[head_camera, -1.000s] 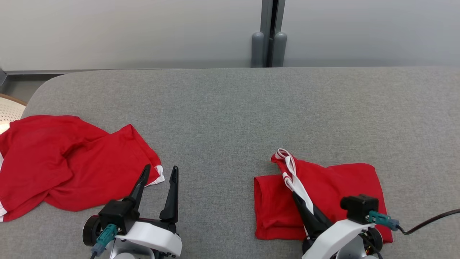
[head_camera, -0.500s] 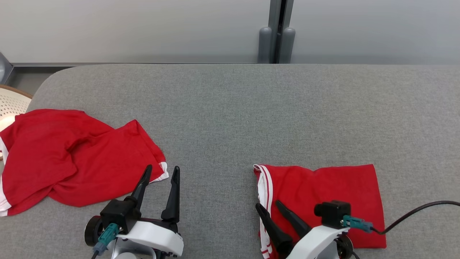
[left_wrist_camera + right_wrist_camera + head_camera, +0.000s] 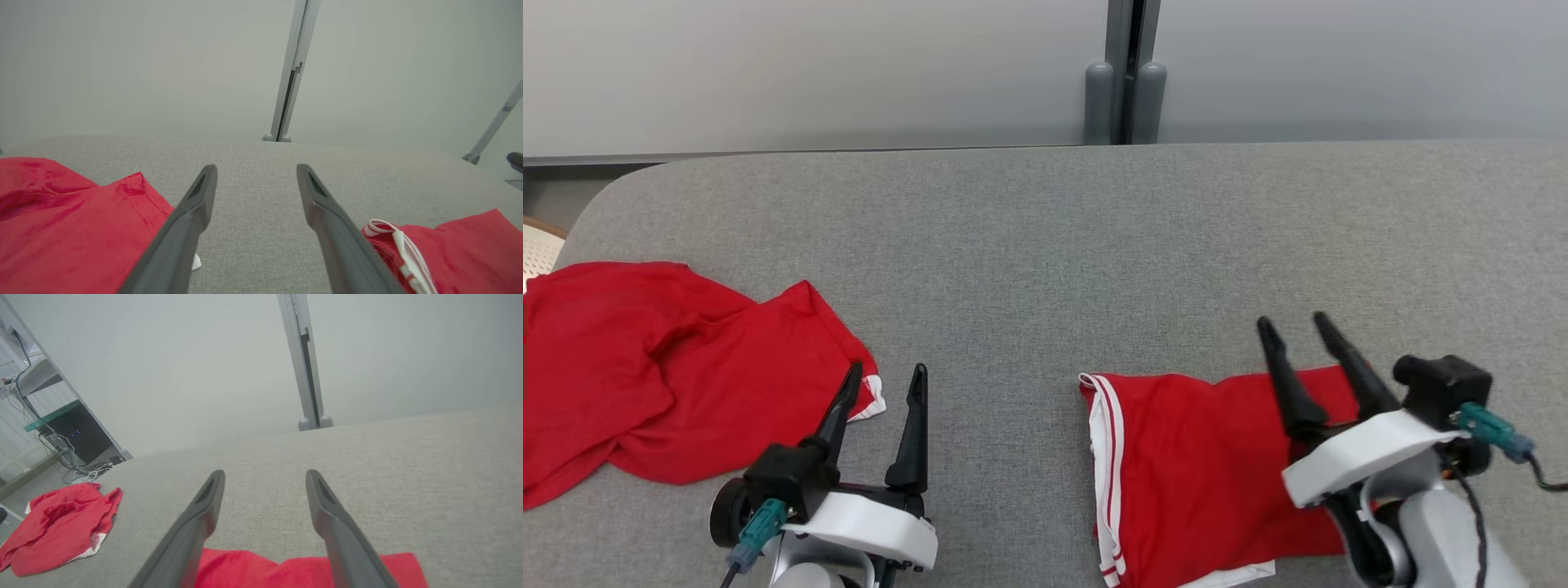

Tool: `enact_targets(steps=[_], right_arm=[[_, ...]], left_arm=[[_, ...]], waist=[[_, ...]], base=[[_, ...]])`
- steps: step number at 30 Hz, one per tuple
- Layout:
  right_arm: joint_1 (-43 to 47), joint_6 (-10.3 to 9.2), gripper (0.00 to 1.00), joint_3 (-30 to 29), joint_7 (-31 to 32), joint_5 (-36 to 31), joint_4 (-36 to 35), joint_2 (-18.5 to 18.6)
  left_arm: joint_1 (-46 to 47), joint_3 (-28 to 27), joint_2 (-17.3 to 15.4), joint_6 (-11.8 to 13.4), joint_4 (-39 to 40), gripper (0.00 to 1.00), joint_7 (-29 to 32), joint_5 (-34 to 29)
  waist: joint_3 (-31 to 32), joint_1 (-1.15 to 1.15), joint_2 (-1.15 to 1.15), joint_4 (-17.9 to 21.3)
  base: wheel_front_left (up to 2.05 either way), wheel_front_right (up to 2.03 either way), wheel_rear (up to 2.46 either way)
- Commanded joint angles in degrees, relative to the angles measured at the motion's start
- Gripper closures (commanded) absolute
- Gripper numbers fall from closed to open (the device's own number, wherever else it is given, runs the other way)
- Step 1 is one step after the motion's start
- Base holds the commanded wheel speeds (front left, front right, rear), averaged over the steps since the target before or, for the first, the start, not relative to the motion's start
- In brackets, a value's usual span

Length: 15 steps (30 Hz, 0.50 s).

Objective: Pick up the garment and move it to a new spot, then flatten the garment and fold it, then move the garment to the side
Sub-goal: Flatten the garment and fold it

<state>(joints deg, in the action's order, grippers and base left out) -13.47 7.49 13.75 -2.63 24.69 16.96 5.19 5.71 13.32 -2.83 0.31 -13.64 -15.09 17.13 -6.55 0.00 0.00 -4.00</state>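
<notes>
My right gripper [image 3: 1290,320] had its fingers spread wide and empty, over the far right corner of the folded garment [image 3: 1192,474]. The garment lay flat on the grey table [image 3: 1045,245], mostly left of and nearer than the fingertips, with its striped hem running toward me. I judged the right arm the nearer one. My left gripper [image 3: 888,369], also wide and empty, stood just right of a loose red garment [image 3: 662,376]. Beyond it was a pale basket rim [image 3: 535,249]; I could not tell its contents.

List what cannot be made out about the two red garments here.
Folded garment: head view, near edge cut by the bottom edge; right part hidden behind the right end effector and its arm.
Crumpled garment: head view, left side cut by the frame edge.
Pale perforated object: mostly out of frame; unidentifiable.
</notes>
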Motion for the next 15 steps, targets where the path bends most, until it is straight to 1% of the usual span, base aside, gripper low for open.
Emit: enact_targets(steps=[1,6,9,12,13,15], right_arm=[[0.05,0.00,0.00,-1.60,-1.07,-2.84,-1.49,1.57],[2.47,0.00,0.00,-4.76,-4.78,-12.56,-5.47,6.38],[4.04,0.00,0.00,-7.14,-8.15,-16.90,-6.57,7.08],[5.81,-0.01,0.00,-10.27,-10.76,-20.56,-6.89,5.74],[6.30,-0.01,0.00,-11.40,-11.35,-20.98,-6.95,4.77],[6.69,-0.01,0.00,-12.33,-11.80,-21.97,-7.05,4.19]], left_arm=[[0.93,-0.25,-0.19,-0.06,0.63,0.00,-0.07,-0.19],[1.17,-0.36,-0.19,0.42,1.90,0.00,-0.07,-0.83],[1.22,-0.67,-0.19,0.87,2.36,0.00,-0.07,-1.02],[1.07,-0.82,-0.18,1.03,2.89,0.00,-0.07,-1.15],[0.97,-0.86,-0.19,1.05,3.04,0.00,-0.07,-1.12],[0.81,-0.91,-0.19,1.05,3.15,0.00,-0.07,-1.25]], waist=[[-0.04,0.00,0.00,0.30],[-0.17,0.00,0.00,1.12],[-0.40,0.00,0.00,1.55],[-0.61,0.00,0.00,1.88],[-0.66,0.00,0.00,1.96],[-0.68,0.00,0.00,2.02]], base=[[0.00,0.00,0.00],[0.00,0.00,0.00],[0.00,0.00,0.00],[0.00,0.00,0.00],[0.00,0.00,0.00],[0.00,0.00,0.00]])
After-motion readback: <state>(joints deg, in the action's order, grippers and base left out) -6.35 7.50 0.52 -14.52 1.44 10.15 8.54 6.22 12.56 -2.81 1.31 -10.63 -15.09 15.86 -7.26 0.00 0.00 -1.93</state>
